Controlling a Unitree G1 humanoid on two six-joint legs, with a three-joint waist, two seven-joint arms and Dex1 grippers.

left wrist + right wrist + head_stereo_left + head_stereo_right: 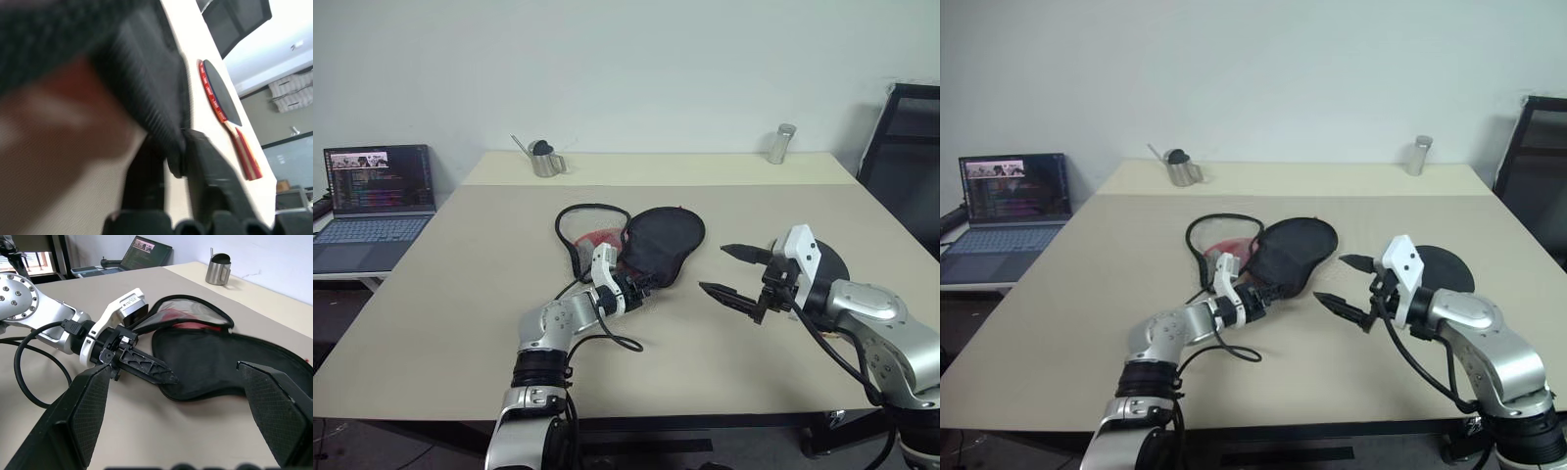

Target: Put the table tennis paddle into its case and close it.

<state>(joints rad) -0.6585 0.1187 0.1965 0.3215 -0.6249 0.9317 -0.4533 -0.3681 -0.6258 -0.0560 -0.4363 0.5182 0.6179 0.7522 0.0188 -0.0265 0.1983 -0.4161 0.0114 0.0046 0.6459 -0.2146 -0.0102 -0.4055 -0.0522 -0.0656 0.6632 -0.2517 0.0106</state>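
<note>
At the near edge of the case (pixel 215 360), your left gripper (pixel 146 369) has its two fingers pinched nearly together on what looks like the black fabric rim, though the left wrist view is too blurred up close to be sure how much cloth is caught. Your right gripper (pixel 734 272) hangs just to the right of the case with its fingers spread wide and nothing between them. The case lies open near the middle of the table (pixel 460 294), red lining showing, and the table tennis paddle (pixel 222 100) rests flat on the table further right, beyond your right arm.
</note>
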